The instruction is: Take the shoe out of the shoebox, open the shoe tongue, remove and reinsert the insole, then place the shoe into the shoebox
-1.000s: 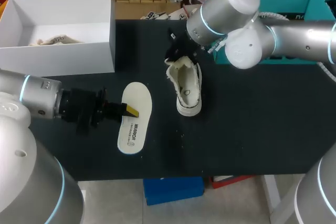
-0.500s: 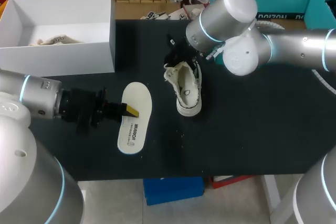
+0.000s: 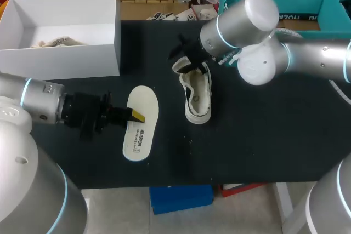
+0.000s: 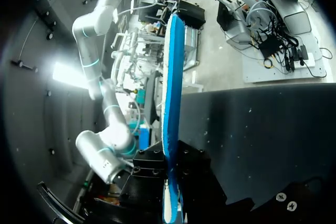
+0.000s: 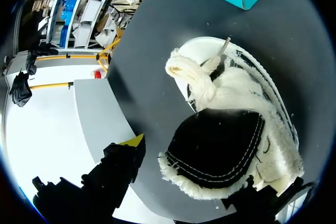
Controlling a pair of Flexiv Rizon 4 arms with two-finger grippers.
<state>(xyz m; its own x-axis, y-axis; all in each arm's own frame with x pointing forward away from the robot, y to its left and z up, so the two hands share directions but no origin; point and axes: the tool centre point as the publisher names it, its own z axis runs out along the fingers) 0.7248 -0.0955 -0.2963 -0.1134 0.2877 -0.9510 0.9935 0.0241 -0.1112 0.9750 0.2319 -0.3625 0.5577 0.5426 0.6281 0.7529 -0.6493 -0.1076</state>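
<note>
1. Left gripper (image 3: 134, 115) is clamping the insole (image 3: 141, 127) by its left edge, near-left on the table (image 3: 263, 135).
2. Right gripper (image 3: 185, 58) is hanging with fingers spread wide around the far end of the shoe (image 3: 197, 94), mid-table, right of the insole.

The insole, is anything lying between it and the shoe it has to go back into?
Nothing visible does. Only bare table separates the insole, held in the left gripper, from the shoe. The right gripper is at the shoe's far end, by its tongue, and the shoe's opening shows uncovered.
</note>
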